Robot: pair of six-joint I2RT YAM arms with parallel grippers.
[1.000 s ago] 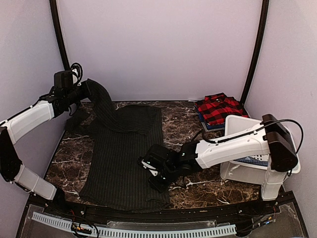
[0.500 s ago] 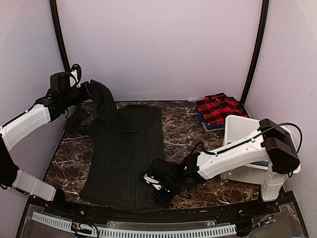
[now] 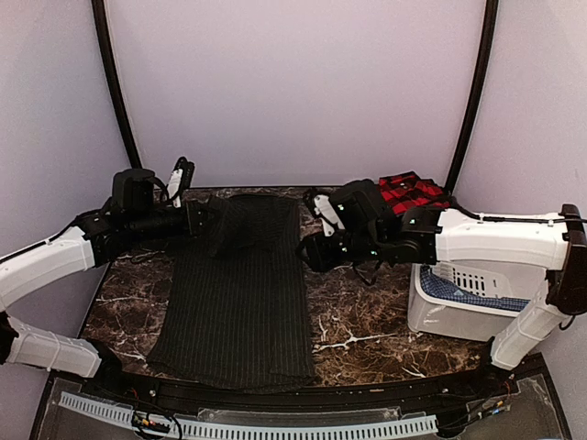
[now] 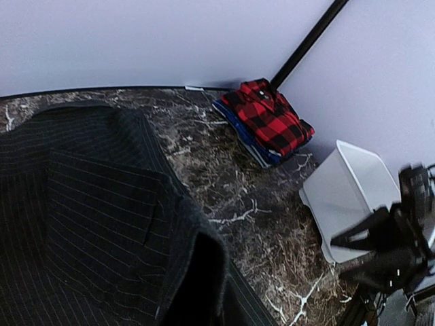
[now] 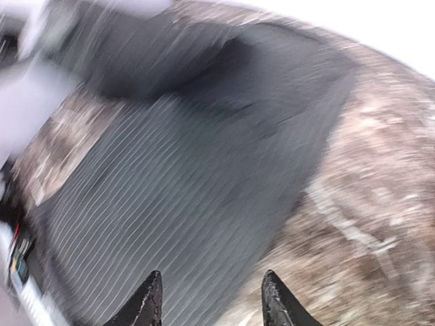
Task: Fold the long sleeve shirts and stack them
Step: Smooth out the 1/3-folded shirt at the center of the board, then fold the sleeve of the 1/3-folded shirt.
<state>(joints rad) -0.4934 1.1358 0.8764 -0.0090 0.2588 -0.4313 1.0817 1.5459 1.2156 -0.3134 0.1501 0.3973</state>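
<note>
The dark pinstriped long sleeve shirt (image 3: 238, 302) lies flat down the table's left half, with its right sleeve folded in across the chest. My left gripper (image 3: 200, 220) is shut on that sleeve at the shirt's upper left; in the left wrist view the dark cloth (image 4: 194, 278) drapes over the jaws and hides them. My right gripper (image 3: 307, 251) hovers at the shirt's upper right edge, open and empty (image 5: 212, 302), above the striped fabric (image 5: 183, 190). The red-and-black plaid shirt (image 3: 413, 191) (image 4: 268, 122) lies folded at the back right, partly behind my right arm.
A white plastic bin (image 3: 454, 316) (image 4: 346, 193) stands at the right with blue patterned cloth (image 3: 449, 286) inside. The plaid shirt rests on a folded blue garment (image 4: 238, 129). Marble tabletop (image 3: 358, 321) shows between shirt and bin. Walls close in at the back, left and right.
My left gripper brought the raised sleeve down and to the right over the shirt's chest. My right arm swung from the front hem up to the shirt's upper right edge and opened wider.
</note>
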